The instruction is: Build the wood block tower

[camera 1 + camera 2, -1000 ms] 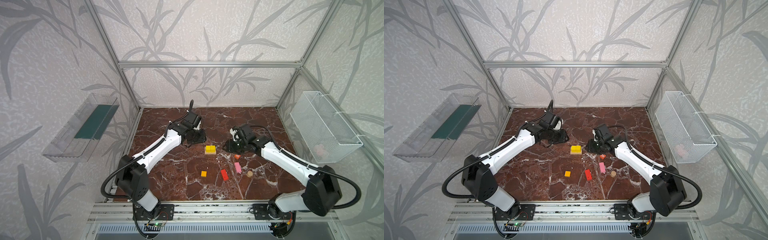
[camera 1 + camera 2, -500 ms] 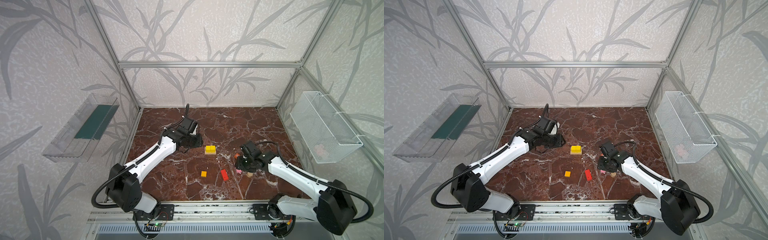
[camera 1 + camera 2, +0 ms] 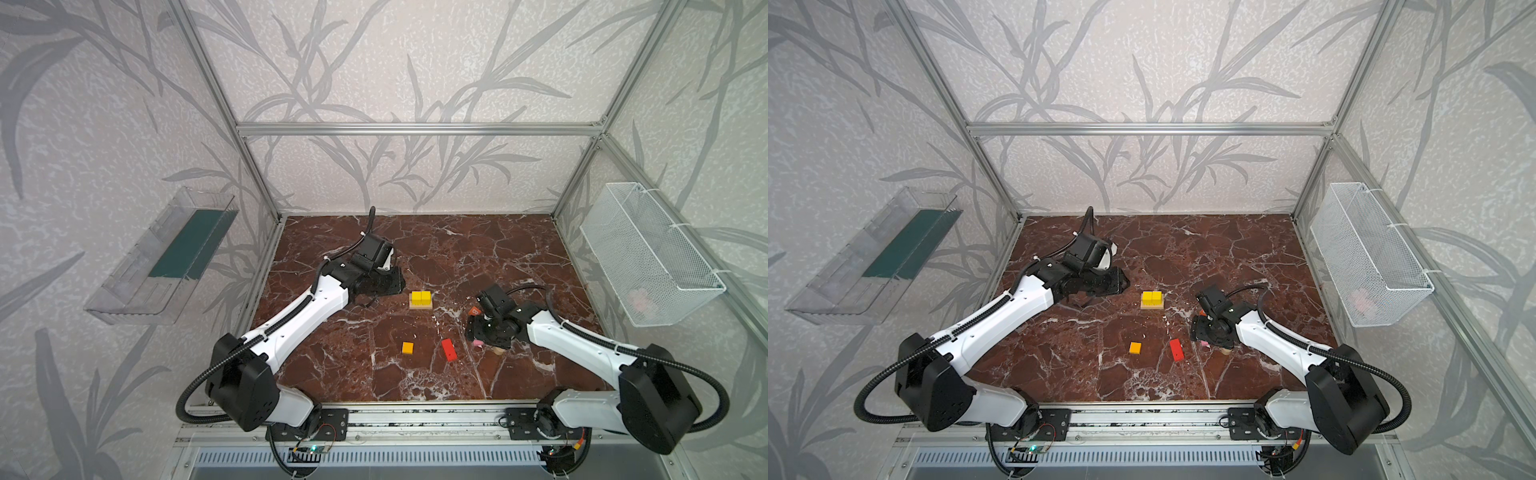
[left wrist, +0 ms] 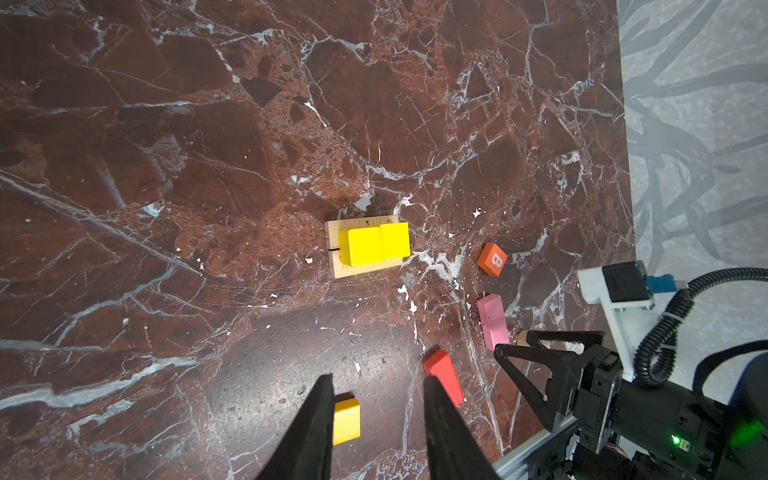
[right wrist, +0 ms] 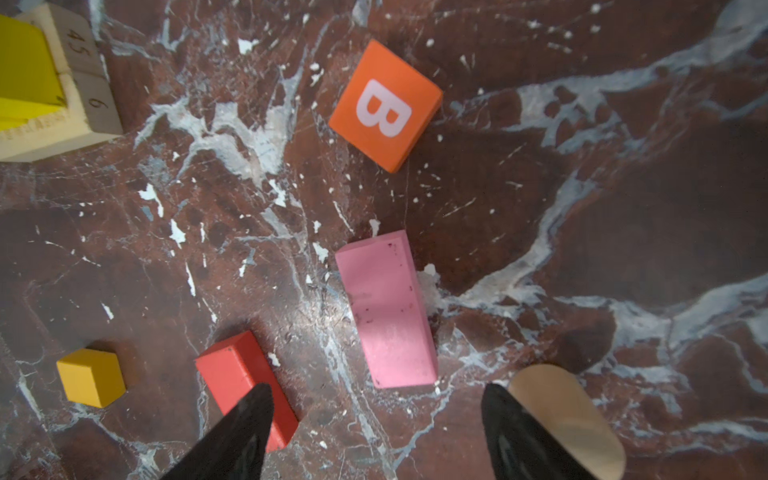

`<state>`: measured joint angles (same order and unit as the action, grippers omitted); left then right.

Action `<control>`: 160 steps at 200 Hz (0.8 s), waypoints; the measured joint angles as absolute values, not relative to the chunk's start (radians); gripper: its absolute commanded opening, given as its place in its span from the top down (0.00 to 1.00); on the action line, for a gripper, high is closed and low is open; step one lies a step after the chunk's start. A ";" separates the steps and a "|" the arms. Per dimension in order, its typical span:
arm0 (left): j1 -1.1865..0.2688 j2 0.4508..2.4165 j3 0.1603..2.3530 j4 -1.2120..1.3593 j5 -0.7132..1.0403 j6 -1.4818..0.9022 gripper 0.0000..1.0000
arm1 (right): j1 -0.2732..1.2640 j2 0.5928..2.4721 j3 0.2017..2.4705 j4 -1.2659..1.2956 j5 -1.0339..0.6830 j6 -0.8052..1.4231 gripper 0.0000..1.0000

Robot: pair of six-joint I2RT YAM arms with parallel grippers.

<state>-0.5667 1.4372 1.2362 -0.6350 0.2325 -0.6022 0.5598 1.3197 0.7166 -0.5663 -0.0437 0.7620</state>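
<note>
The tower (image 3: 421,300) (image 3: 1152,300) is two yellow cubes (image 4: 374,245) on tan planks (image 5: 89,108). Loose wood blocks lie toward the front: an orange cube (image 3: 407,348) (image 5: 90,376), a red brick (image 3: 449,350) (image 5: 241,374), a pink brick (image 5: 386,309) (image 4: 492,322), an orange-red cube marked B (image 5: 384,106) and a tan cylinder (image 5: 567,419). My right gripper (image 5: 377,390) (image 3: 484,336) hangs open over the pink brick's near end, holding nothing. Left of the tower, my left gripper (image 4: 378,380) (image 3: 390,284) stands partly open and empty.
The blocks lie on a brown marble floor (image 3: 457,249) inside a metal frame. A white wire basket (image 3: 648,257) hangs on the right wall and a clear tray (image 3: 166,257) on the left wall. A rail (image 3: 415,415) runs along the front edge.
My right gripper has moved from beside the tower toward the front, over the pink brick, and has opened wide. The left gripper drew back slightly from the tower.
</note>
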 measured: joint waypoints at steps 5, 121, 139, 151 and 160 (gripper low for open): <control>-0.567 1.437 1.236 -0.635 0.233 -0.602 0.65 | 0.557 1.328 0.717 -0.560 -0.046 0.759 0.20; -0.567 1.437 1.236 -0.642 0.226 -0.603 0.65 | 0.547 1.415 0.688 -0.443 -0.119 0.752 0.23; -0.567 1.437 1.236 -0.643 0.226 -0.603 0.65 | 0.547 1.415 0.688 -0.429 -0.130 0.755 0.24; -0.567 1.438 1.235 -0.642 0.226 -0.603 0.65 | 0.547 1.415 0.686 -0.419 -0.138 0.757 0.26; -0.567 1.437 1.234 -0.643 0.226 -0.603 0.65 | 0.547 1.415 0.684 -0.414 -0.142 0.760 0.27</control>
